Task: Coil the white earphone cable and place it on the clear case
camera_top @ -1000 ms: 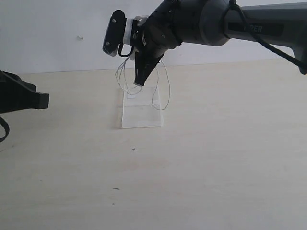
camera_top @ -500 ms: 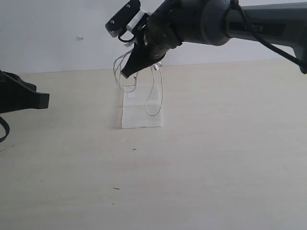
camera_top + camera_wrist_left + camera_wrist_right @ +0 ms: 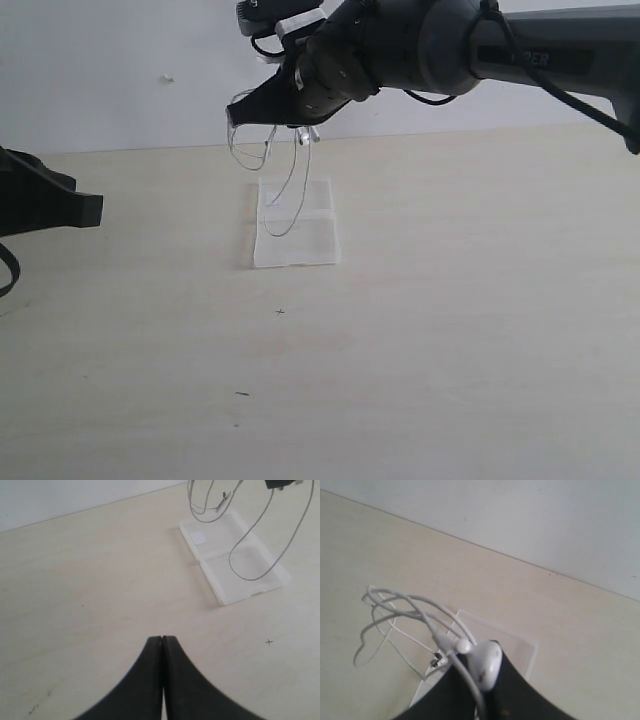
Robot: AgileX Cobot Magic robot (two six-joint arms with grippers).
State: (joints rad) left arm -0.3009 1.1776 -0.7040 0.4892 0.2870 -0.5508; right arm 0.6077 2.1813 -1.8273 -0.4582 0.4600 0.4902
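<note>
The right gripper (image 3: pixel 243 110), black and tapered, is clamped shut on the thin white earphone cable (image 3: pixel 252 579) and holds it in the air above the far end of the small flat rectangular clear plastic case (image 3: pixel 312 248). A second ago its fingers pointed steeply down at the case's far half. Since then the wrist has swung up, and the fingers now slant about halfway between straight down and level, higher above the case and aimed past its left edge. The cable has risen with them. Its short loops, which hung low against the case's far left corner, now dangle in the air above that corner. The longest loop, earlier draped beyond the case's right edge, now hangs over the case's middle line, and whether its lowest point touches the lid cannot be told. In the right wrist view a glossy white earbud (image 3: pixel 487 666) sits at the pinched fingertips. The case lies in the same spot on the pale wooden tabletop (image 3: pixel 460 340), lid closed. The left gripper (image 3: pixel 161 645) has not moved; it waits well to the case's left, jaws pressed together and empty.
</note>
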